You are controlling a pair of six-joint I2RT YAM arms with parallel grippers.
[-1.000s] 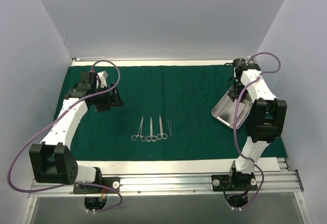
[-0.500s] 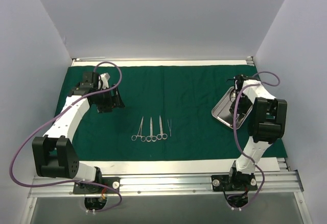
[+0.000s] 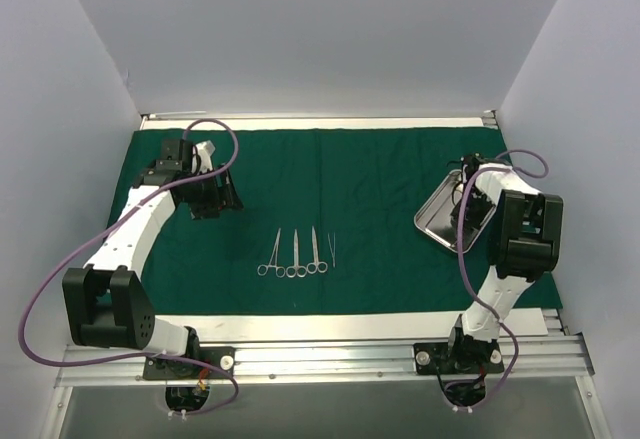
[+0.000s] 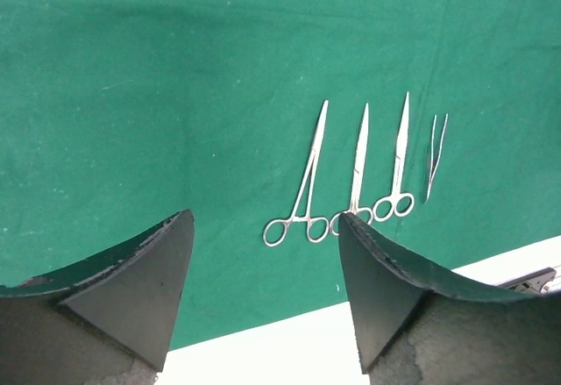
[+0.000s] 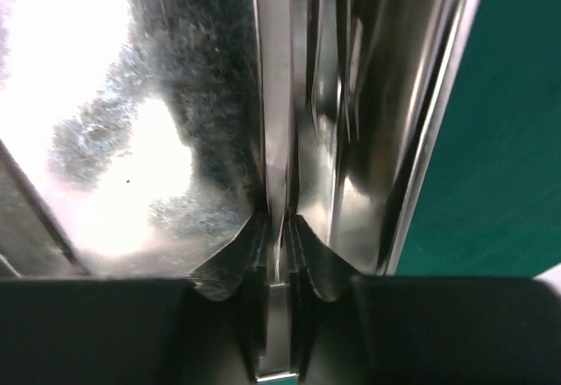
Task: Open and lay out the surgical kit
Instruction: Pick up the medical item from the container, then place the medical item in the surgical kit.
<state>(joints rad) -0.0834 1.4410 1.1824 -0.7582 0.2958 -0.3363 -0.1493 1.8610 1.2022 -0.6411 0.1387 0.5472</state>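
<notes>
the dark green cloth [image 3: 370,174] is lying spread flat across most of the top view, reaching from the left edge to the right edge of the work area, with a white strip of table [image 3: 350,325] showing along its lower edge. three ring-handled instruments [image 3: 293,255] are lying side by side on the cloth a little left of centre, tips toward the top of the frame and rings toward the bottom, with a thin pair of tweezers [image 3: 332,251] just to their right.

the left gripper [image 3: 215,199] is hovering over the cloth at centre left. in its wrist view the left gripper [image 4: 265,220] is standing wide apart with nothing between its fingers [image 4: 140,271], and the instruments [image 4: 355,174] and tweezers [image 4: 436,148] are showing beyond it.

the steel tray [image 3: 435,214] is sitting at centre right of the top view, tilted, with the right gripper [image 3: 462,211] on it. in the right wrist view the right gripper [image 5: 279,238] is pinching closed on a thin metal instrument in the tray [image 5: 131,96], with green cloth [image 5: 517,139] at the right edge.
</notes>
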